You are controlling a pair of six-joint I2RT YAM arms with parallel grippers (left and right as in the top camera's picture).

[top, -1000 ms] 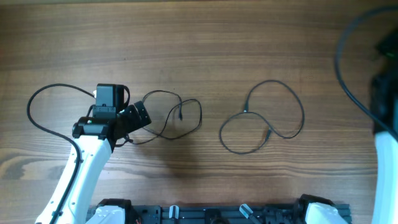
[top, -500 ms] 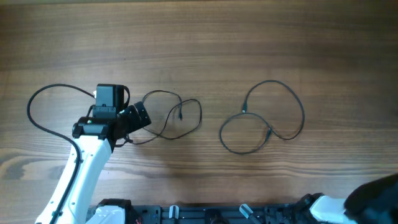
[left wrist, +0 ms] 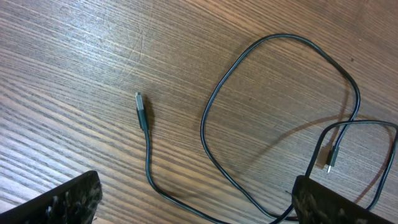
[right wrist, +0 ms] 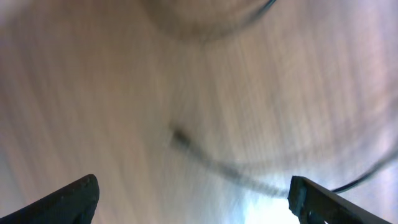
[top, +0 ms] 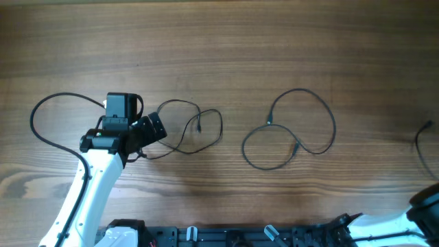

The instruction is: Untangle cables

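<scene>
Left cable (top: 198, 123): centre-left of frame, just right of left end effector (top: 152, 127), spread wide; long axis left-right. Right cable (top: 295, 144): centre-right, well apart. Right end effector (right wrist: 196, 202): spread, view blurred.

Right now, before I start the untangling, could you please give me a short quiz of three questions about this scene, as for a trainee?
1. True or false: the left cable touches the right cable.
2. Which is nearest to the left hand? A. the left cable B. the right cable C. both equally
3. Fill in: in the left wrist view, the left hand is ___ (open or shut).
Key: 1 false; 2 A; 3 open.
</scene>
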